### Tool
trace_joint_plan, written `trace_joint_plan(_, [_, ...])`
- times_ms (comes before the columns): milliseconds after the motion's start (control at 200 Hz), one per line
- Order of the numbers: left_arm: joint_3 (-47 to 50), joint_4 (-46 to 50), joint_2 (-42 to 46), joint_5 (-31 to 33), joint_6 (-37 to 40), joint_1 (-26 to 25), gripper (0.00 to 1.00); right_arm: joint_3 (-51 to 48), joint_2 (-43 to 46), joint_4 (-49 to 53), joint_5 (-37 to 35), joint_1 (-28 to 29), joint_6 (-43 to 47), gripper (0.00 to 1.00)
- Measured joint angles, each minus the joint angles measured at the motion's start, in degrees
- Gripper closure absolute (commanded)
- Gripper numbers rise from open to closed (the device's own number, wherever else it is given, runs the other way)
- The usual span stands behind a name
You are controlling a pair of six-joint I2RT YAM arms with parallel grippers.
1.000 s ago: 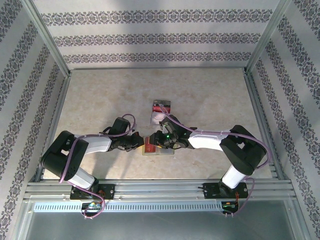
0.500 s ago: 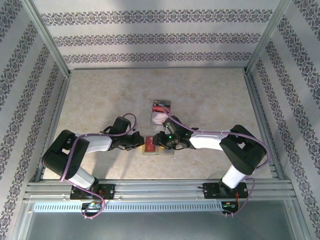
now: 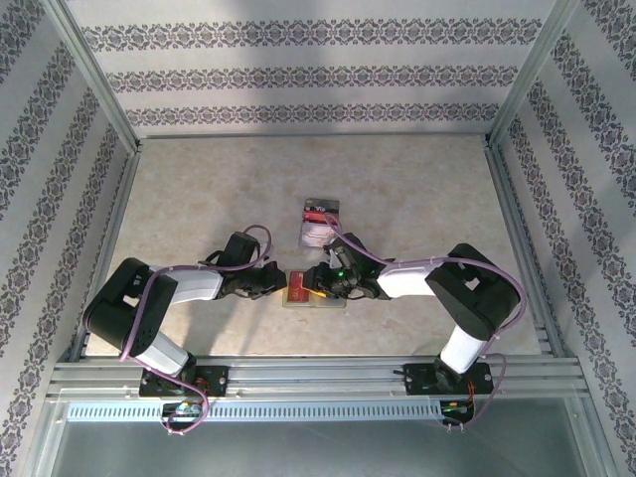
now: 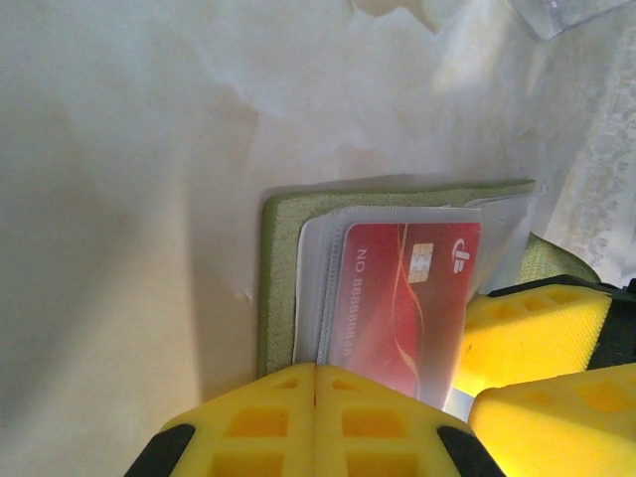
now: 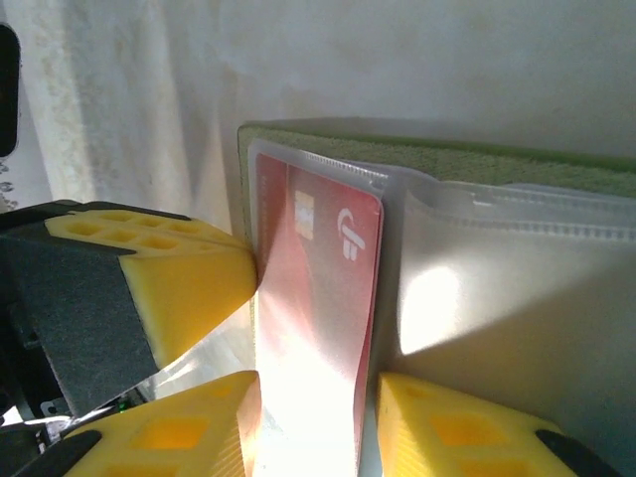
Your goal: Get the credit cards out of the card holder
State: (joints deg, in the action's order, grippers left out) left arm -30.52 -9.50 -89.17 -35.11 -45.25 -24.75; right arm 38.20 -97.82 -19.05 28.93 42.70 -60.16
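The left fingers [image 4: 248,427] are pressed together with nothing between them, their tips against the 6 o'clock edge of the card holder [image 4: 278,288] in the left wrist view. By my reading they pin it to the table [image 3: 199,199] rather than grip it. The right fingers [image 5: 467,427] stand apart, and the red card [image 5: 318,288] shows through the gap between them, its near end running down toward their tips. Whether a pad touches it I cannot tell, but they do not look clamped on it.

From above, the card holder lies open and flat at 6 o'clock of the table's middle, near the arm bases. The left fingers are at its 9 o'clock and the right fingers over its 1 o'clock side. A clear tray [image 3: 320,221] with red and white contents sits just beyond at 12 o'clock.

Progress, as I judge it, is early. The holder is open and steadied, but the red card sits inside its translucent pocket [image 4: 320,298]. Drawing it out is left to do, then any others; the neighbouring pocket looks grey, and I cannot tell whether it holds a card
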Motion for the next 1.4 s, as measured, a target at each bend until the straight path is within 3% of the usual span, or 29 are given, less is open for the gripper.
trace_joint_plan(465, [-0.1,0.0,-0.3,0.4,0.0,-0.2,0.98,-6.6,-1.8,-17.6,4.0,-1.7,-6.1,0.65])
trace_joint_plan(1399, [-0.9,0.0,-0.7,1.5,0.1,-0.8,0.98,-7.0,-1.0,-17.4,3.5,-2.0,-6.0,0.67])
